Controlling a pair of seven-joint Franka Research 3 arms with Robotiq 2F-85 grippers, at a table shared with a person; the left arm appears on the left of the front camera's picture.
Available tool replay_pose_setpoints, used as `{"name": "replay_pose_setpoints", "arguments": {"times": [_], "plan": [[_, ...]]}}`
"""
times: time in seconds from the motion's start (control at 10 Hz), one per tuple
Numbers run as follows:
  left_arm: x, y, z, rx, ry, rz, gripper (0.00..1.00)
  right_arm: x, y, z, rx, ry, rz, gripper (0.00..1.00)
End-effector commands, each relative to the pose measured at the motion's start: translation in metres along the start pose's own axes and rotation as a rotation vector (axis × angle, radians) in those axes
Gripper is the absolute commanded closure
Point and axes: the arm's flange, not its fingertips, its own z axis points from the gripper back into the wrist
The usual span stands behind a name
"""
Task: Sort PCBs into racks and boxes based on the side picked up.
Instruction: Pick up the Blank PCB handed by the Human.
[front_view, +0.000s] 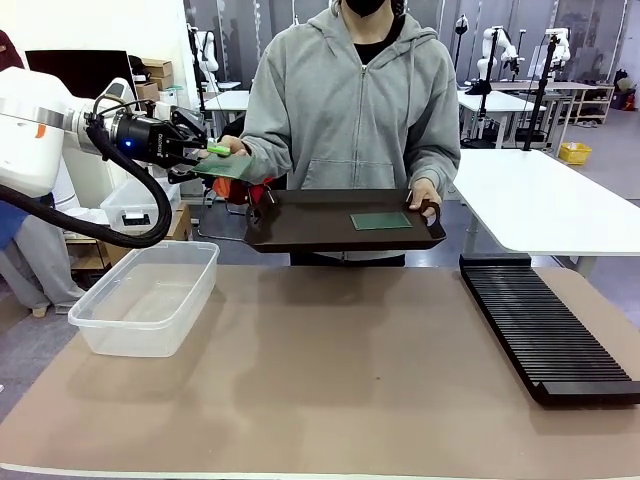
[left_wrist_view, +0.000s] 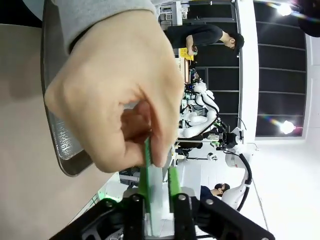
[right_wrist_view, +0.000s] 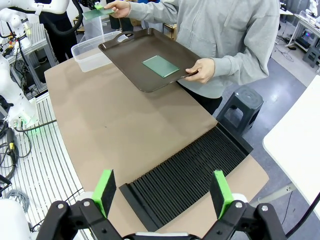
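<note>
The left gripper (front_view: 208, 150), raised at the far left near the clear tub (front_view: 150, 300), pinches a green PCB (front_view: 230, 166) that a person's hand (left_wrist_view: 115, 95) also grips. A second PCB (front_view: 381, 220) lies on the person's dark tray (front_view: 300, 228). The right gripper (right_wrist_view: 162, 192) hangs wide open over the black rack (right_wrist_view: 190, 170), right.

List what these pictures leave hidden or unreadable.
1. Left wrist view: the person's hand covers most of the held board; whether the left gripper clamps it is unclear.
2. Front view: the board on the tray is too small to read which side faces up.
</note>
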Motion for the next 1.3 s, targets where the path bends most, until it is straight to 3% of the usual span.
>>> {"name": "replay_pose_setpoints", "arguments": {"times": [0.0, 0.7, 0.9, 1.0, 1.2], "plan": [[0.001, 0.001, -0.001, -0.037, 0.012, -0.020, 1.00, -0.001, 0.000, -0.001, 0.002, -0.001, 0.002, 0.00], [0.000, 0.001, 0.009, -0.050, 0.016, -0.025, 1.00, -0.001, 0.000, -0.001, 0.002, -0.001, 0.002, 0.00], [-0.002, -0.004, 0.010, 0.047, -0.025, 0.075, 1.00, -0.001, 0.000, -0.001, 0.002, -0.001, 0.002, 0.00], [-0.001, 0.000, 0.006, -0.013, 0.010, 0.005, 1.00, -0.001, 0.000, -0.001, 0.002, -0.001, 0.002, 0.00], [-0.001, 0.000, 0.006, -0.013, 0.010, 0.005, 1.00, -0.001, 0.000, -0.001, 0.002, -0.001, 0.002, 0.00]]}}
